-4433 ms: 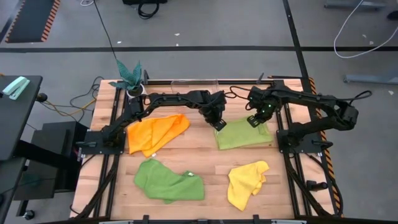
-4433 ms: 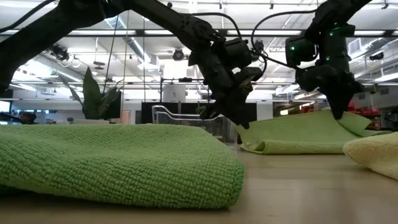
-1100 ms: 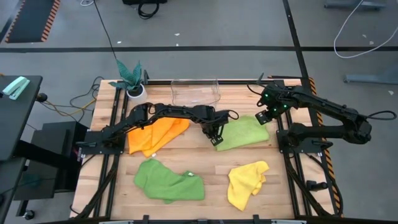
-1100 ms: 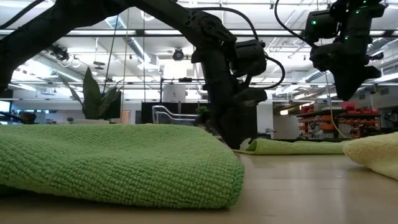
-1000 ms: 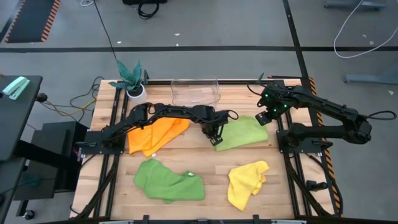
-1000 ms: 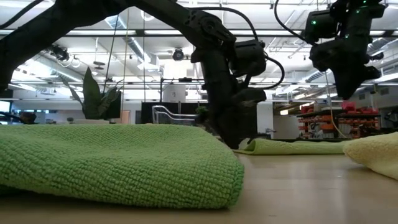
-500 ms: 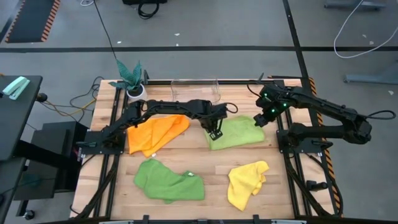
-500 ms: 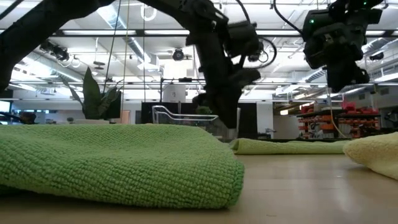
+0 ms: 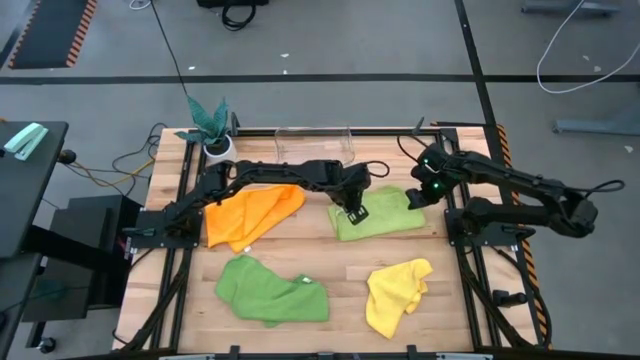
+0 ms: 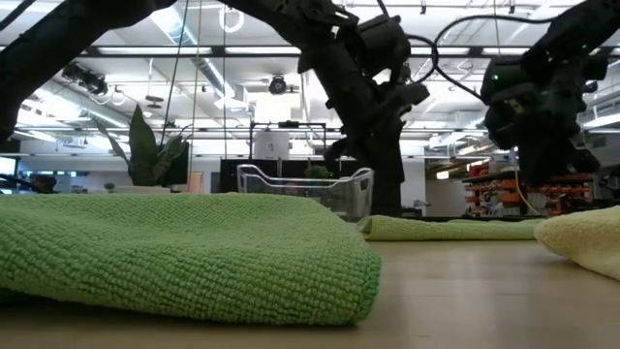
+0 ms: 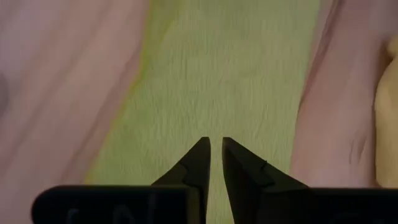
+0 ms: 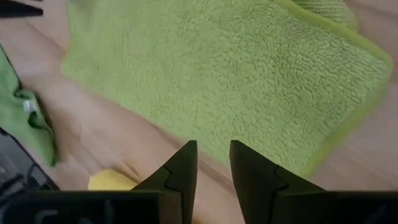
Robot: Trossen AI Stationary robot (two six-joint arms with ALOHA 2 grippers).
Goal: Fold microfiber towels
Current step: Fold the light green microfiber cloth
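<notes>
A light lime green microfiber towel, nubbly in pile and bound along its edge with a brighter lime hem, lies flat as a rough rectangle toward the back of the pale wooden plank table. The left gripper hangs over this towel's left part; in its wrist view the two dark tapered fingers stand with only a thin slit between them, nothing caught in it, the cloth lying below. The right gripper is at the towel's right end; its blunt dark fingers are parted by a clear gap and hold nothing.

A soft orange microfiber towel lies loosely rumpled to the left, under the left arm. Near the front edge, a darker green microfiber towel sits in a thick, rounded fold; from table height its looped, pebbly weave fills the foreground. A yellow microfiber towel is crumpled in an uneven heap at the front right, well apart from the others.

Behind the lime cloth stands a clear plastic rectangular bin with thin glossy walls. At the back left corner is a teal-leaved plant in a small white pot.
</notes>
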